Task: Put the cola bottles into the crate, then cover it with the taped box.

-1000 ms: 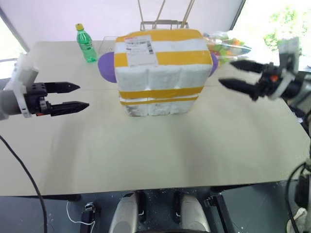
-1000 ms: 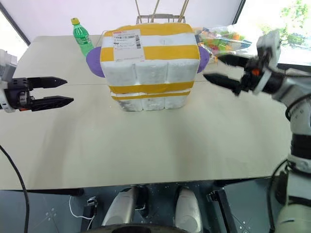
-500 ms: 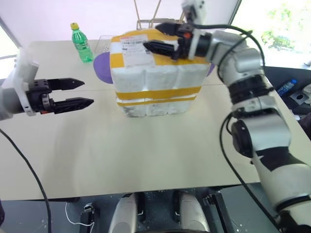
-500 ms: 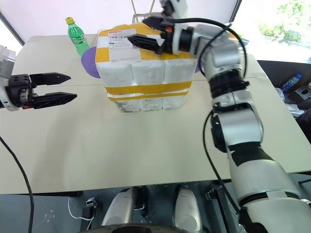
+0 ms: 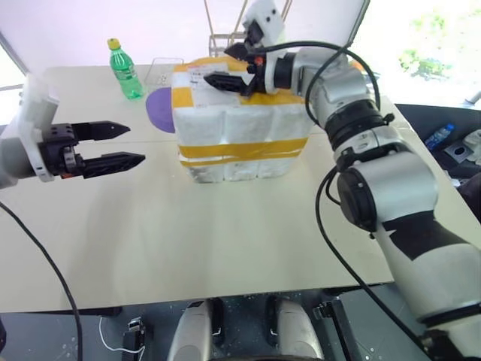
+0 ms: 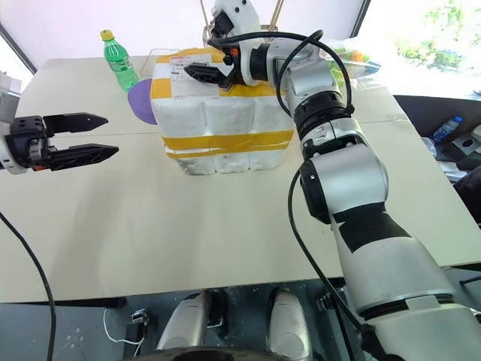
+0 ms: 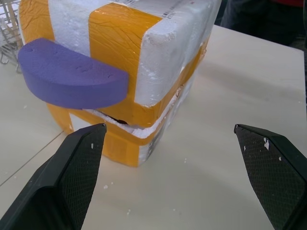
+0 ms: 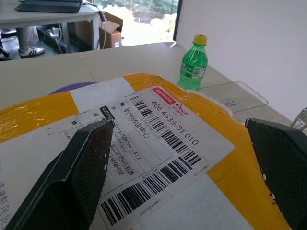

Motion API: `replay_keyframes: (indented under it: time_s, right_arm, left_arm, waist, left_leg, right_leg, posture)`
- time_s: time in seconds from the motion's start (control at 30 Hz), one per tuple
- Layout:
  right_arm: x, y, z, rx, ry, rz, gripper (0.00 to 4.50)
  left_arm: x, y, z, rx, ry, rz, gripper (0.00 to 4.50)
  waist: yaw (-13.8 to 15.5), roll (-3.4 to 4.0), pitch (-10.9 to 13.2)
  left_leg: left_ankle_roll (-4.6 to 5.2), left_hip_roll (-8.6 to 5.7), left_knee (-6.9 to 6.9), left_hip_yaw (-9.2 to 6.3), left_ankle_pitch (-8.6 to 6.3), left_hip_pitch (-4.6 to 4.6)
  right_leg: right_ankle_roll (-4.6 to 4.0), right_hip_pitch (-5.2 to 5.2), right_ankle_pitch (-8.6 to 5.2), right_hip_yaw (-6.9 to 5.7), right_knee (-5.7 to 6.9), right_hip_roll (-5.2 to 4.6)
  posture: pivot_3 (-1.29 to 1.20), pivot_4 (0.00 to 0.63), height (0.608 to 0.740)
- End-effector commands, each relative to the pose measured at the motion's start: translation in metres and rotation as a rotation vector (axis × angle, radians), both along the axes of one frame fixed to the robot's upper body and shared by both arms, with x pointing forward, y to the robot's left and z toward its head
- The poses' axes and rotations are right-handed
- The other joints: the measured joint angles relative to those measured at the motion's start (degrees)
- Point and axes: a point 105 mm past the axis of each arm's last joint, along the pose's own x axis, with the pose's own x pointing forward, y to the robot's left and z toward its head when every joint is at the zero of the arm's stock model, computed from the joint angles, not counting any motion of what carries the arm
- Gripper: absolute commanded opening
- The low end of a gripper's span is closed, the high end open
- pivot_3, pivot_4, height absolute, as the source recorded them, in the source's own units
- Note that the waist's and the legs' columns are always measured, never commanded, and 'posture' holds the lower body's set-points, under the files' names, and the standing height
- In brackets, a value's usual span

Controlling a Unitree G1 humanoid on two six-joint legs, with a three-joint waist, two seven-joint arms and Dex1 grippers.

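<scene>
The taped box (image 5: pixel 240 113), white foam with yellow bands, a shipping label on top and a purple disc (image 7: pixel 67 76) on its side, sits on the crate (image 7: pixel 120 148), a low white block with a yellow band. The seam between them shows as a thin gap. The cola bottles are hidden. My right gripper (image 5: pixel 218 65) hovers open just over the label on the box's top. My left gripper (image 5: pixel 137 143) is open and empty, level above the table (image 5: pixel 225 241), a short way to the left of the box and pointing at it.
A green plastic bottle (image 5: pixel 124 68) with a yellow cap stands at the back left. A clear plastic tray (image 5: pixel 161 69) lies beside it. Behind the box stand a wire rack (image 5: pixel 225 41) and a bag of colourful pieces (image 6: pixel 353 60).
My right arm swung in from the right side of the table to above the box's top, then edged further left. The left gripper stayed where it was.
</scene>
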Motion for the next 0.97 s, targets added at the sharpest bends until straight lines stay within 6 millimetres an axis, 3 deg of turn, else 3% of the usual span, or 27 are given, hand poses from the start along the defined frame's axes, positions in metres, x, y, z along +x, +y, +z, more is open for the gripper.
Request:
replay_keyframes:
  time_s: [0.03, 0.13, 0.2, 0.27, 0.3, 0.37, 0.5, 0.67, 0.77, 0.97]
  right_arm:
    - [-0.001, -0.005, -0.003, 0.074, 0.038, 0.027, 4.50]
    - [-0.018, -0.014, 0.037, 0.205, -0.034, 0.145, 4.50]
    - [-0.033, -0.032, 0.068, 0.303, -0.070, 0.213, 4.50]
    - [-0.054, -0.067, 0.090, 0.363, -0.095, 0.259, 4.50]
    - [-0.066, -0.086, 0.089, 0.347, -0.089, 0.271, 4.50]
    - [-0.084, -0.108, 0.078, 0.283, -0.079, 0.274, 4.50]
    - [-0.115, -0.172, 0.007, 0.041, 0.035, 0.123, 4.50]
    - [-0.131, -0.223, -0.044, -0.133, 0.117, -0.099, 4.50]
    - [-0.129, -0.236, -0.054, -0.134, 0.118, -0.194, 4.50]
    - [-0.131, -0.233, -0.058, -0.112, 0.116, -0.205, 4.50]
  left_arm:
    - [-0.003, -0.003, 0.014, -0.005, -0.068, -0.015, 4.46]
    - [-0.002, -0.004, 0.013, -0.009, -0.068, -0.020, 4.46]
    - [-0.003, -0.005, 0.011, -0.007, -0.064, -0.022, 4.46]
    - [-0.004, -0.005, 0.009, -0.010, -0.054, -0.026, 4.46]
    - [-0.005, -0.006, 0.008, -0.010, -0.051, -0.031, 4.46]
    - [-0.007, -0.007, 0.006, -0.007, -0.042, -0.041, 4.46]
    - [-0.014, -0.007, 0.001, -0.005, -0.008, -0.069, 4.46]
    - [-0.015, -0.005, -0.008, 0.015, 0.017, -0.071, 4.46]
    - [-0.013, -0.005, -0.015, 0.035, 0.023, -0.075, 4.46]
    - [-0.007, -0.005, -0.018, 0.057, 0.008, -0.075, 4.46]
  waist:
    - [-0.06, 0.00, 0.00]
    - [-0.29, 0.03, 0.02]
    - [-0.30, 0.09, 0.08]
    - [-0.09, 0.09, 0.10]
    - [0.21, 0.08, 0.09]
    - [0.90, 0.04, 0.07]
    - [1.14, -0.04, 0.01]
    - [0.88, 0.38, 0.20]
    - [0.71, 0.40, 0.19]
    - [1.26, 0.39, 0.19]
  left_leg:
    - [0.00, 0.00, 0.00, 0.00, 0.00, 0.00]
    - [-0.01, 0.00, -0.02, -0.01, 0.00, -0.01]
    - [0.05, 0.00, -0.02, -0.01, 0.04, -0.08]
    - [0.14, -0.02, -0.02, -0.01, 0.09, -0.21]
    - [0.15, -0.02, -0.02, -0.04, 0.09, -0.26]
    - [0.18, -0.02, -0.07, -0.08, 0.08, -0.26]
    - [0.15, -0.01, -0.13, -0.06, -0.01, -0.13]
    - [0.18, 0.02, -0.03, 0.18, -0.03, -0.15]
    - [0.19, 0.14, -0.02, 0.26, -0.01, -0.03]
    - [0.17, 0.15, 0.03, 0.27, -0.05, -0.09]
  right_leg:
    - [0.00, 0.00, 0.00, 0.00, -0.01, 0.00]
    - [0.00, -0.01, 0.00, 0.00, -0.01, 0.00]
    - [0.00, -0.05, 0.00, 0.00, -0.01, 0.01]
    - [0.01, -0.17, 0.00, -0.01, -0.02, 0.00]
    - [0.01, -0.19, 0.00, -0.03, -0.06, -0.02]
    - [0.01, -0.13, 0.01, -0.09, -0.27, -0.02]
    - [0.02, 0.06, 0.00, -0.16, -0.55, -0.04]
    - [0.03, -0.17, 0.01, -0.09, -0.42, -0.16]
    - [0.03, -0.15, 0.01, -0.09, -0.34, -0.11]
    - [0.01, -0.17, 0.01, -0.10, -0.39, -0.13]
  posture:
    - [0.00, 0.150, 0.736]
    - [0.00, 0.150, 0.736]
    - [0.00, 0.150, 0.736]
    - [0.00, 0.150, 0.736]
    - [0.00, 0.150, 0.736]
    - [0.00, 0.150, 0.736]
    - [0.00, 0.150, 0.736]
    - [0.00, 0.150, 0.736]
    - [0.00, 0.150, 0.736]
    - [0.00, 0.150, 0.736]
